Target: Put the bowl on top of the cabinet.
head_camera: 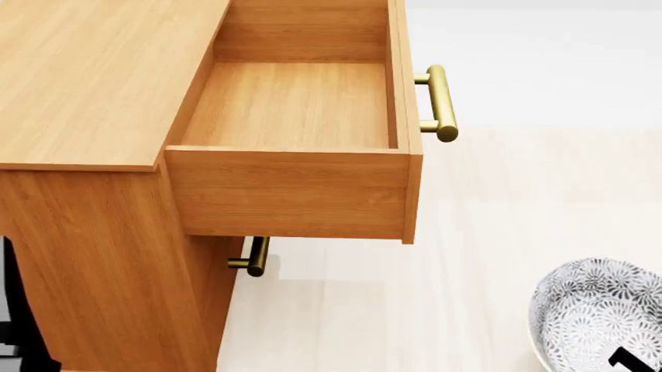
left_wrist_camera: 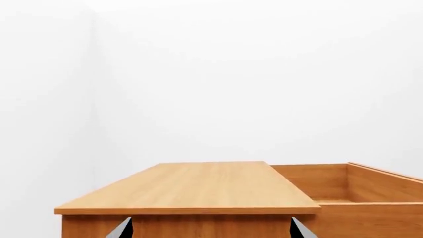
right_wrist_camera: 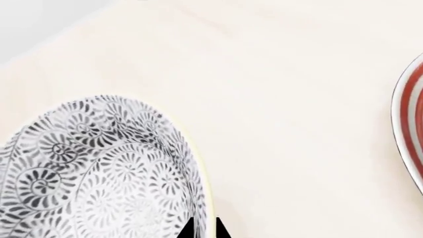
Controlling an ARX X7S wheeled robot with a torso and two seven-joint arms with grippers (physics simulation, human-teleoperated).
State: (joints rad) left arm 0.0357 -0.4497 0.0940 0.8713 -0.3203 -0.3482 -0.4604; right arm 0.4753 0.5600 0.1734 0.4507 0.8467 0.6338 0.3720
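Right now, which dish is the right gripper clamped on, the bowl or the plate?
The bowl: the right gripper's fingertips straddle its rim. The red-ringed plate lies apart, untouched.

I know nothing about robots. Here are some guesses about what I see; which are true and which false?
1. The bowl sits on the cabinet. False: it is off to the side, lower than the cabinet top.
2. The top drawer is open and holds nothing. True.
3. The right gripper's jaws straddle the bowl's rim. True.
4. The plate has a blue ring. False: red.
5. The left gripper holds the bowl. False: nothing is between its jaws.
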